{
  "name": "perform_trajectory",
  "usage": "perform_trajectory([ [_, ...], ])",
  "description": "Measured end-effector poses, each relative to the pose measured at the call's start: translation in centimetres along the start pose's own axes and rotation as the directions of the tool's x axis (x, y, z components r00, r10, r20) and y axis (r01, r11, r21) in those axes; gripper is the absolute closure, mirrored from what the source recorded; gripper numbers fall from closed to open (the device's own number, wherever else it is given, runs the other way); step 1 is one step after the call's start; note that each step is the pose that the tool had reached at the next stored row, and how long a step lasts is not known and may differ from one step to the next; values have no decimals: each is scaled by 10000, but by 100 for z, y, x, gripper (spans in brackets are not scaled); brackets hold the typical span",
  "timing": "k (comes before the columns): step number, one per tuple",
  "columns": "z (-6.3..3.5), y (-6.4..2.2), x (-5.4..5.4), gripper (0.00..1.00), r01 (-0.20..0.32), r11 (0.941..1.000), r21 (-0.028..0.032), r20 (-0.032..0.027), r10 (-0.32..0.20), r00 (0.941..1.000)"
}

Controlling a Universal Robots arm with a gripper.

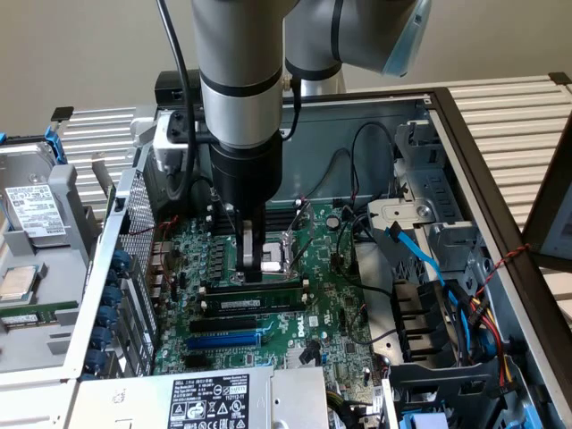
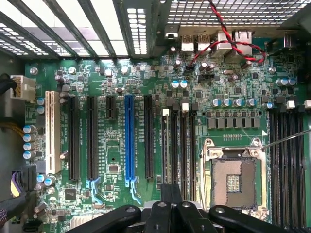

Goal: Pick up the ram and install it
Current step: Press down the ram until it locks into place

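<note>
The ram [image 1: 261, 304], a thin green stick with a white label, stands on edge in a black slot on the motherboard [image 1: 340, 313], near the middle of the open computer case. My gripper [image 1: 256, 268] hangs straight down just above and behind it, close to the CPU socket [image 1: 286, 255]. Its fingers are shut and hold nothing. In the wrist view the ram [image 2: 166, 145] is a pale edge-on strip in one of the memory slots, and the gripper [image 2: 171, 194] sits over the end of those slots.
A blue expansion slot [image 1: 223, 340] [image 2: 129, 141] lies in front of the ram. Black and blue cables [image 1: 416, 255] crowd the exterior view's right side of the case. A power supply [image 1: 214, 393] fills the front; a drive cage [image 1: 36, 214] stands outside on the left.
</note>
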State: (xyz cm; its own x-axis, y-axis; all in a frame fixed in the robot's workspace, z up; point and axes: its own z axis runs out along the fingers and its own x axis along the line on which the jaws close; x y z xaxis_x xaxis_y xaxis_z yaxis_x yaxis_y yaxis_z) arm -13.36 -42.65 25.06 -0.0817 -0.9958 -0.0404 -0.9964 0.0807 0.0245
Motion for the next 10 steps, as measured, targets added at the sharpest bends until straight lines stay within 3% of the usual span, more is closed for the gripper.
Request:
perform_trajectory([
  [5, 0, 0, 0, 89, -766, 9971, 31, 20, 766, 9971],
  [10, 0, 1, 0, 89, -1552, 9879, 60, 43, 1552, 9879],
])
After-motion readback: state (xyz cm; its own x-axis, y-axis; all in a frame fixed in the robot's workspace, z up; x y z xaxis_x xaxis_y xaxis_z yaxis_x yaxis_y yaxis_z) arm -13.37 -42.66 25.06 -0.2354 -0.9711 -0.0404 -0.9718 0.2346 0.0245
